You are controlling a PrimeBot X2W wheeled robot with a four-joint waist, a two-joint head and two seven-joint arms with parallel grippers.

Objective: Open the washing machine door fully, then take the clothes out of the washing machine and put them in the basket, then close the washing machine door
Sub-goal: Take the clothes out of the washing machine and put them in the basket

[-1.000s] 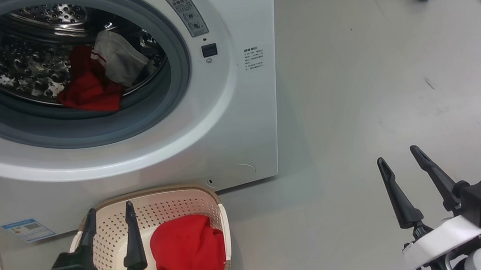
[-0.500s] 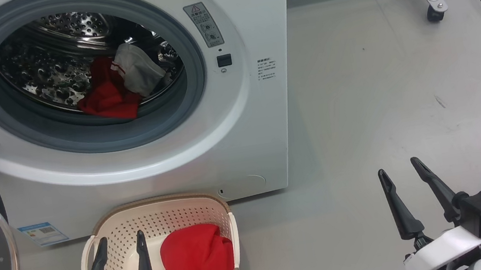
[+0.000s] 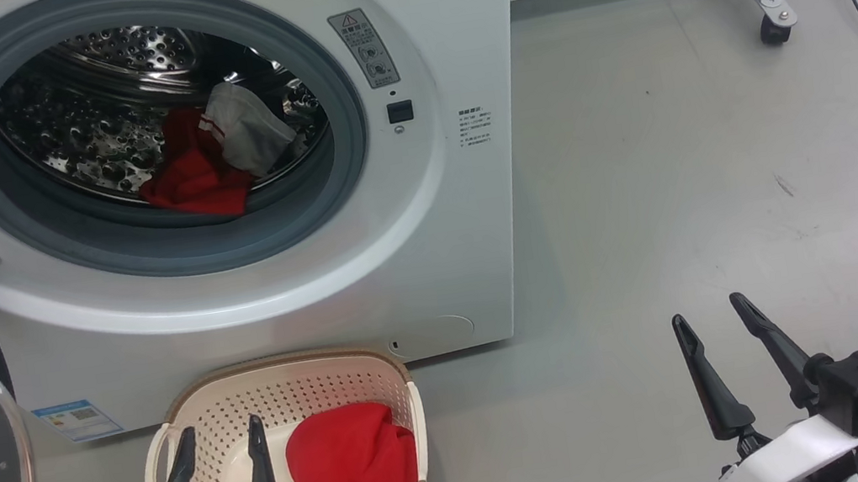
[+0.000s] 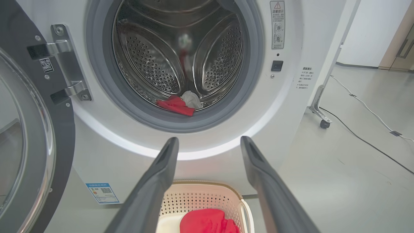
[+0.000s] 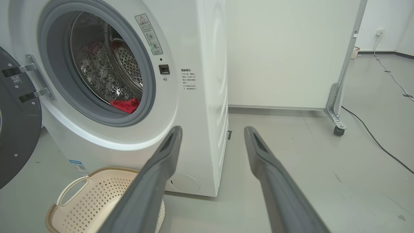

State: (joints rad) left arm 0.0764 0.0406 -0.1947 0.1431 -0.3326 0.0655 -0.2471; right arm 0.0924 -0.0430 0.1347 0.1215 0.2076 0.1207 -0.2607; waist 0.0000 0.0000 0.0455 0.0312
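Our left hand [image 3: 220, 428] and right hand [image 3: 707, 310] gape wide, empty, and we risk snagging the gasket [image 3: 143, 262] reaching for the clothes [image 3: 195, 182].

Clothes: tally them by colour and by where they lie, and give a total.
Washing machine, red cloth: 1
Washing machine, white cloth: 1
Basket, red heap: 1
Total: 3 visible pieces; folds may hide more.
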